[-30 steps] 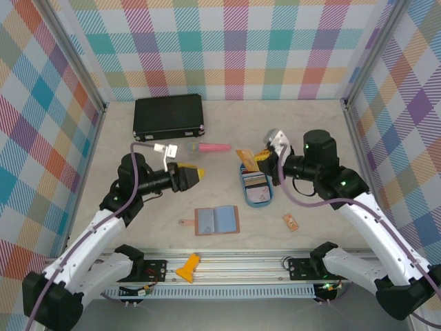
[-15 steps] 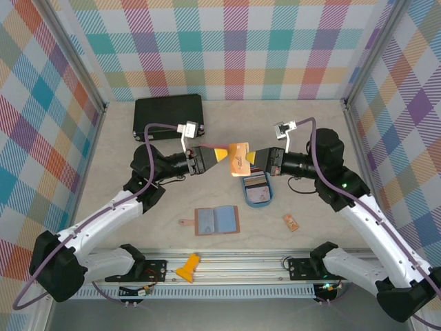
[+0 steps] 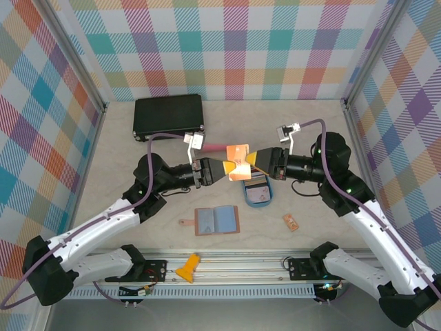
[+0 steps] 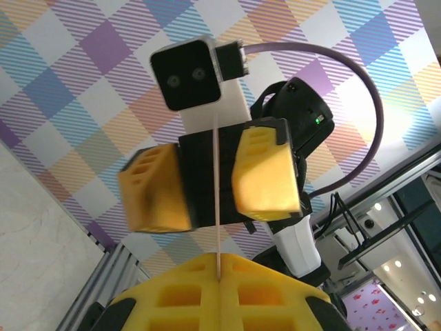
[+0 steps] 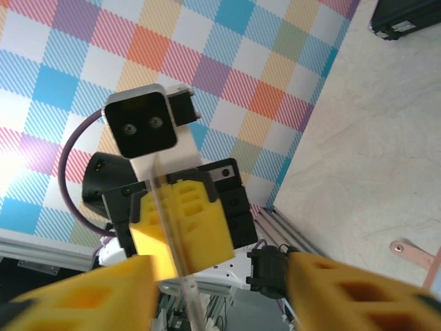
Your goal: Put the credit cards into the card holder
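While aloft, card [image 3: 238,170] in left gripper [image 3: 225,169]

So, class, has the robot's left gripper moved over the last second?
Yes: the left gripper moved right, away from the large black case, towards the blue oval tray, gripping the tan plastic card.

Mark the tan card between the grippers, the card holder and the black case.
tan card [image 3: 238,169], top external view, middle of its face.
card holder [image 3: 217,220], top external view, grey-blue inner side.
black case [image 3: 168,115], top external view, centre of lid.
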You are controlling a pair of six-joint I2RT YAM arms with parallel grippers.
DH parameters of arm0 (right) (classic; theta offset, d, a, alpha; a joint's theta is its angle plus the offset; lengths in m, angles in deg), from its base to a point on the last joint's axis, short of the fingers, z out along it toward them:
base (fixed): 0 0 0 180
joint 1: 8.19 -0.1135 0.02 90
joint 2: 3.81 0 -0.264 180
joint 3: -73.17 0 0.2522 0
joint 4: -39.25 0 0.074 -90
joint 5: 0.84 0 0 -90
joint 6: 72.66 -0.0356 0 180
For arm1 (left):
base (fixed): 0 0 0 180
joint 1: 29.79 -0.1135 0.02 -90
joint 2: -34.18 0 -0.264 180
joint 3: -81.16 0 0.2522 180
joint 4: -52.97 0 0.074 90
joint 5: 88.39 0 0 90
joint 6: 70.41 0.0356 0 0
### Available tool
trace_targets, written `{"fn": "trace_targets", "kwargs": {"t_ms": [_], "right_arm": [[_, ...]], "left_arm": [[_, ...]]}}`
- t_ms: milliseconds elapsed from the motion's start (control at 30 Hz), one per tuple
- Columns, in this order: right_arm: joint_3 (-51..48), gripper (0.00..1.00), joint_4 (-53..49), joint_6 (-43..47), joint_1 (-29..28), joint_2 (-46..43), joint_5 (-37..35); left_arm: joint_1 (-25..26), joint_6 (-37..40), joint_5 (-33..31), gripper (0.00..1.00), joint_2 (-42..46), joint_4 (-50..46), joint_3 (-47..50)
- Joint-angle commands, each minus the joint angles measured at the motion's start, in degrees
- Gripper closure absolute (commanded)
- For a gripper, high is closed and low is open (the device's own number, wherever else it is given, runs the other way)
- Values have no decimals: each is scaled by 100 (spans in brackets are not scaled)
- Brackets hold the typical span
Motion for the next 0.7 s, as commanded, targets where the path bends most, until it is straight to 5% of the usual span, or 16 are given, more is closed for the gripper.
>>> {"fn": "trace_targets", "kwargs": {"t_ms": [0,167,333,500,667], "right_arm": [[-157,27,127,-172,163,-130,149],[-468,33,1039,-391,211,-86,862],[-553,38,895,-59,202,-91,1048],[-764,62,1378,-141,198,-11,1265],[-814,70,1481,-126,194,96,1282]], "left_arm": [[66,116,-154,100,147,-22,-112],[64,252,-168,100,98,-660,-405],[63,40,-210,100,29,-711,-407],[67,-187,-201,100,-81,-662,-297],[74,-331,-204,100,-176,-415,-242]]}}
